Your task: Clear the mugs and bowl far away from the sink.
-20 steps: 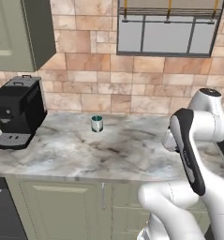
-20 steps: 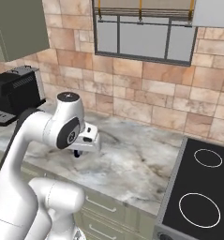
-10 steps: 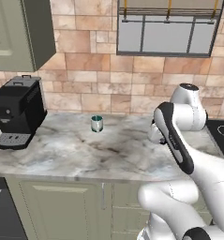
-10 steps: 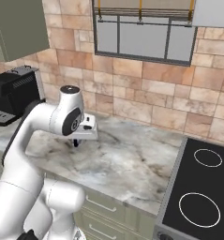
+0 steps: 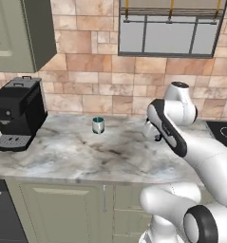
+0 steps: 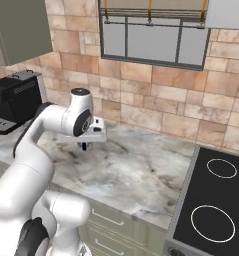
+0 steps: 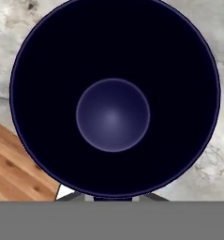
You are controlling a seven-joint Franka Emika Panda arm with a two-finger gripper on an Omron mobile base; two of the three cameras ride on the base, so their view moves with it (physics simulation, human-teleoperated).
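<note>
Your gripper [image 6: 84, 146] is nearly closed and pinching the navy mug [image 7: 113, 98]: in the hand view you look straight down into its dark inside, the rounded bottom centred, which suggests the mug hangs upright from its handle under the hand and stays level as it travels. It is held above the marble tabletop [image 5: 81, 156], a short way off the surface in the right base view, so it is being carried, not yet set down. The teal mug [image 5: 98, 125] stands alone on the tabletop near the wall, between the black coffee machine [image 5: 17, 113] and your arm, well apart from both. Below the navy mug, part of a wooden board [image 7: 15, 168] shows; mind it when you lower.
</note>
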